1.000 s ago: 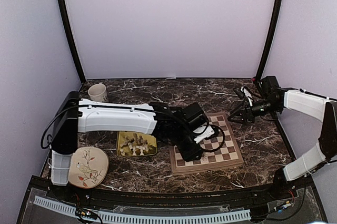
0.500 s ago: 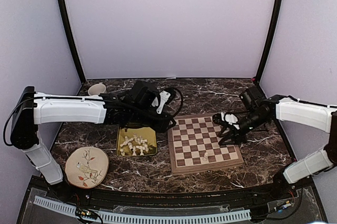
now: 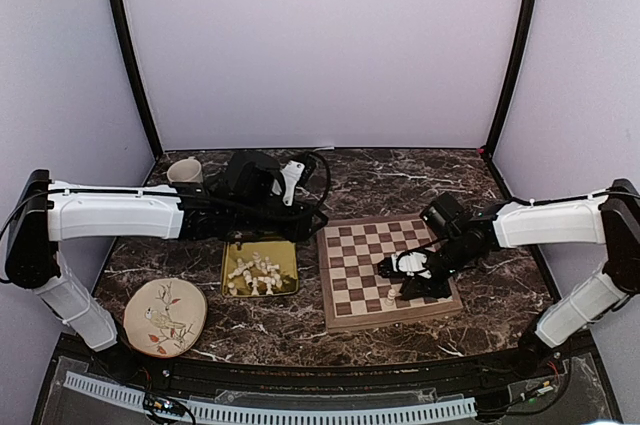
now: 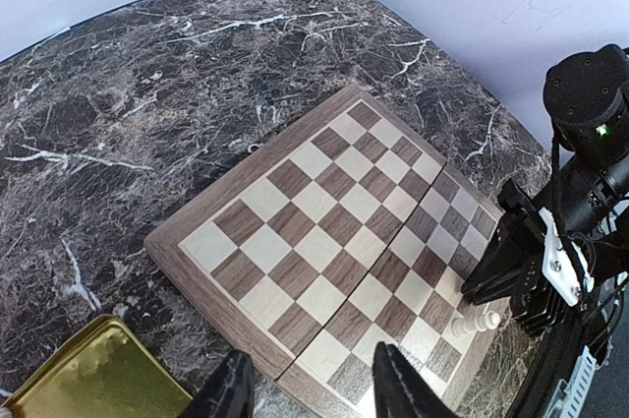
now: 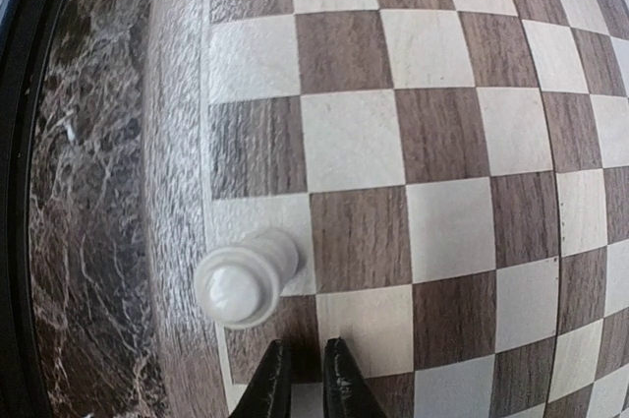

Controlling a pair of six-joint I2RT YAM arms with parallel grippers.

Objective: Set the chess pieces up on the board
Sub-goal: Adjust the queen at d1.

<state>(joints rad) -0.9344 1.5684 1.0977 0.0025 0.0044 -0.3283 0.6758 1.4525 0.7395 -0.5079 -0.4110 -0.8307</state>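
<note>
left end effector (image 4: 310,390): partly open, nothing in it, hanging by the checkered wooden chessboard (image 4: 295,231)'s left edge
right end effector (image 5: 303,379): pretty much pressed together, empty, just beside small cream-white pawn (image 5: 244,278)
pawn spot: chessboard's near-edge row

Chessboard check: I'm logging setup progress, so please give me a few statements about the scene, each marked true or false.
Exactly one white piece is on the board. True.
The gold tray is bare. False: it holds a heap of white pieces.
The right tool grips the piece on the board. False: it is shut beside that piece, holding nothing.
The cup stands at the far left of the table. True.
</note>
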